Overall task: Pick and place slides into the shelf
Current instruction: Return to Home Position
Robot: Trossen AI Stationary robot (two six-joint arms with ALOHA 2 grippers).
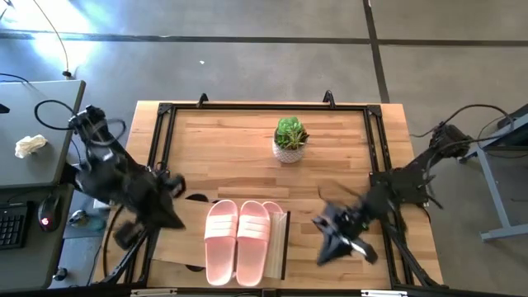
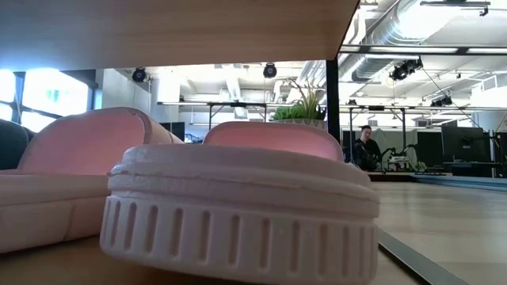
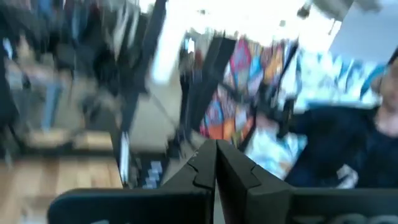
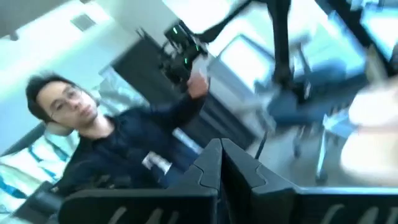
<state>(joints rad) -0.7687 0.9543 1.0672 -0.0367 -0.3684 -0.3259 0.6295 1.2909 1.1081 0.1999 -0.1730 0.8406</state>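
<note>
Two light pink slides (image 1: 221, 240) (image 1: 253, 239) lie side by side, soles down, on the flat top of the light-wood shelf (image 1: 186, 239) at the table's near edge. In the low view, pink slides (image 2: 238, 206) (image 2: 87, 158) also rest under the shelf's top panel (image 2: 158, 32). My left gripper (image 3: 216, 155) is raised at the shelf's left end (image 1: 169, 188), shut with nothing in it. Raised to the right of the shelf is my right gripper (image 4: 221, 152) (image 1: 328, 227), also shut and holding nothing. Both point about level into the room.
A small potted green plant (image 1: 289, 139) stands at the table's far middle. A black frame (image 1: 161, 148) runs round the tabletop. A desk with a mouse (image 1: 46, 216) stands to the left. A person (image 4: 93, 143) shows beyond the table in both wrist views.
</note>
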